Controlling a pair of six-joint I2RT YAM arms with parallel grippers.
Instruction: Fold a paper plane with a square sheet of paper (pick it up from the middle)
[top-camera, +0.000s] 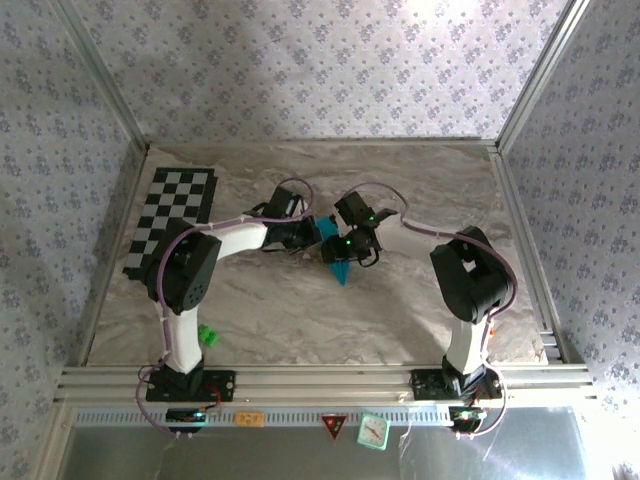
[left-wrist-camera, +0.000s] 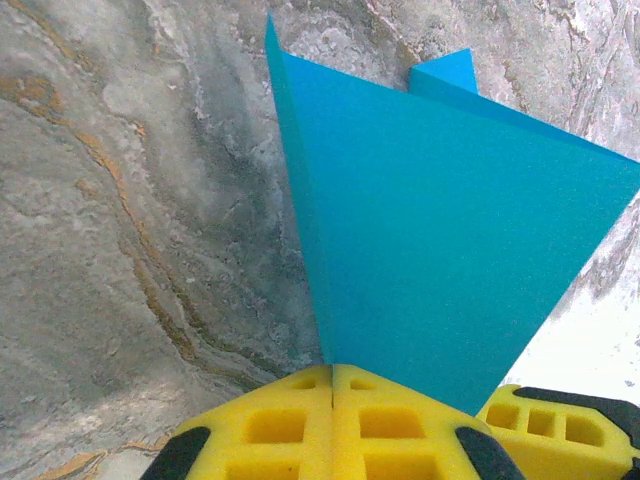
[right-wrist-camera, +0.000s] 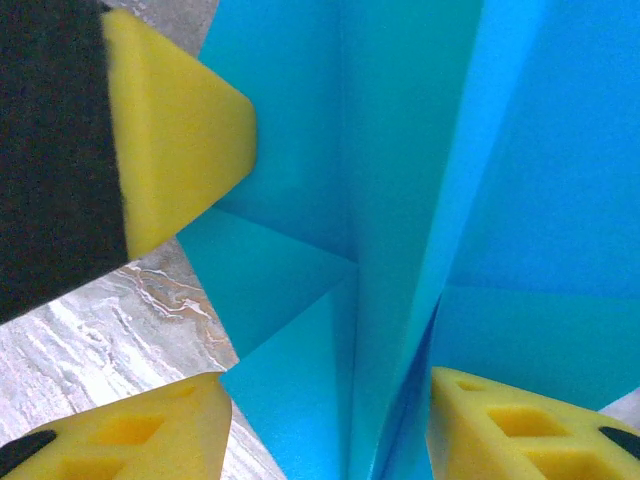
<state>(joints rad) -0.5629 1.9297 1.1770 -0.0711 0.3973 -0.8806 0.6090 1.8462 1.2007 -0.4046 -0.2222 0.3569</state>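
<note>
Pinching is the L gripper's (left-wrist-camera: 332, 395) job here. Its two yellow pads are pressed together on the near edge of the blue paper (left-wrist-camera: 430, 230). The paper fans up and away from the fingertips as a creased, pointed wedge above the marble table (left-wrist-camera: 100, 200). Can't tell if the far tip touches the table. Judging by the shape, the sheet is part-folded w/ the centre crease in, but it's not yet a finished dart.

Just right of that clamp, the paper's standing fold runs btw the fingers of the R gripper (right-wrist-camera: 330, 395). Its jaws stand apart, straddling the crease w/o clamping, and the flaps spread past both pads. One L pad (right-wrist-camera: 170, 130) sits ahead and left of the R fingertips, against a flap.

To do the step well, prob.:
- Hold the L clamp firm as the anchor w/ no twist, or the crease skews.
- Bring the R pads square onto the fold line and close evenly.
- Press along the crease, away from the L pinch, so the layers line up.
- Steer R clear of the L pad, as they're v. close.

Risk: thin paper buckles or slips out if R closes off-centre or drags sideways.
</note>
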